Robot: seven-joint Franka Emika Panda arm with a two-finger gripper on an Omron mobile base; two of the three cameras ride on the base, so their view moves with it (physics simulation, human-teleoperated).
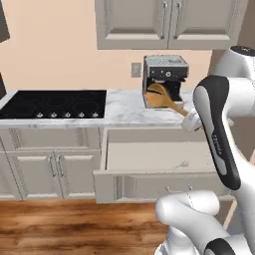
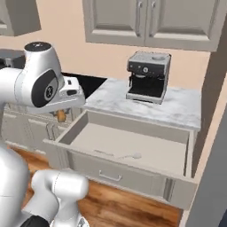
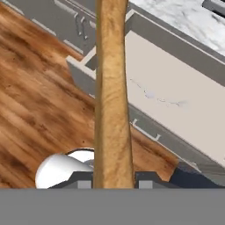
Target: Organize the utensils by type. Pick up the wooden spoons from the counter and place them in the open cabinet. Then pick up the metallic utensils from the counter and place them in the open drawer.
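Holding a wooden spoon point(image 3: 112, 92) by its handle, the gripper point(image 3: 113, 183) has its jaws closed to a narrow gap around the shaft, which runs straight up the middle of the hand view from bottom edge to top. In the left base view the spoon's round bowl sits centre-right, in front of the coffee machine point(image 1: 165, 74), handle slanting down-right toward the arm's wrist. The step looks like carrying this spoon to the open cabinet, so keep the grip firm, lift clear first, then swing; the long handle sticks far out and could clip things if turned low. Below it, the open drawer point(image 2: 128, 144) juts out from the counter point(image 2: 177, 106) at centre frame, and a small metal spoon point(image 2: 126, 156) lies on its pale floor near the front wall. That drawer is the nearest thing in the way: don't drop the wooden spoon into it, wrong place. Further back the coffee machine stands on the marble, close to the spoon bowl, so pull away from it before rising. The black cooktop point(image 1: 55, 103) lies at left in the left base view, well apart. Closed wall cabinets point(image 1: 169, 22) hang along the top; a tall panel point(image 2: 208, 177) at the right edge of the right base view may be the open cabinet's door, can't tell.
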